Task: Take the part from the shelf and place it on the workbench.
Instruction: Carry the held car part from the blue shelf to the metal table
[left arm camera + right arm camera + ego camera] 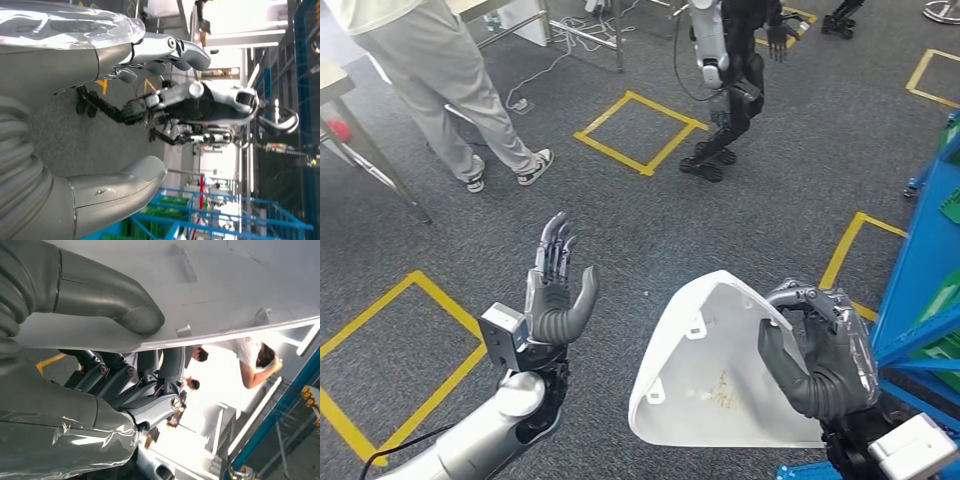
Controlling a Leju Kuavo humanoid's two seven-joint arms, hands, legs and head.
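While the right hand (824, 352) grips the white part (712, 365) by its edge beside the blue shelf (920, 270), and the left hand (555, 295) is raised empty, fingers spread, placing it on the workbench remains.

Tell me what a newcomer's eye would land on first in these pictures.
First the big white part, low and right of centre in the head view, gripped at its edge by the right hand. Next the left hand, raised with fingers spread and holding nothing, at lower left. Beyond them, another dark-legged robot stands on the grey carpet near a yellow taped square.
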